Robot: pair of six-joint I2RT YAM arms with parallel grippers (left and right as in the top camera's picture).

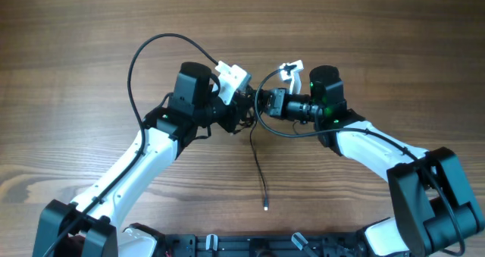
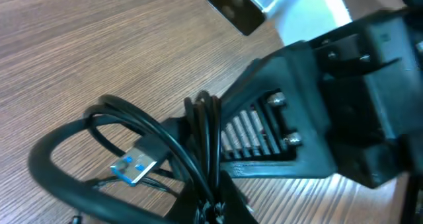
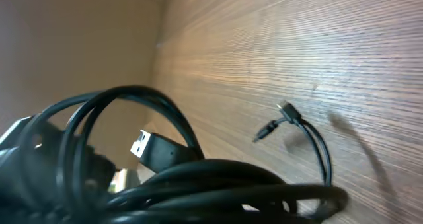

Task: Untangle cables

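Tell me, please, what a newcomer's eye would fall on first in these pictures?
First, the left arm and right arm meet nose to nose mid-table at a dark knot of cables. One thin strand trails from the knot across the wooden table toward the near edge, ending in a pale tip. In the left wrist view, a USB plug with a blue tongue stands out among the black loops.

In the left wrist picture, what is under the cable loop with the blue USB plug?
Bare wooden table shows through the loop of the cables, beneath the blue USB plug. Whatever lies under the dense bundle itself is covered.
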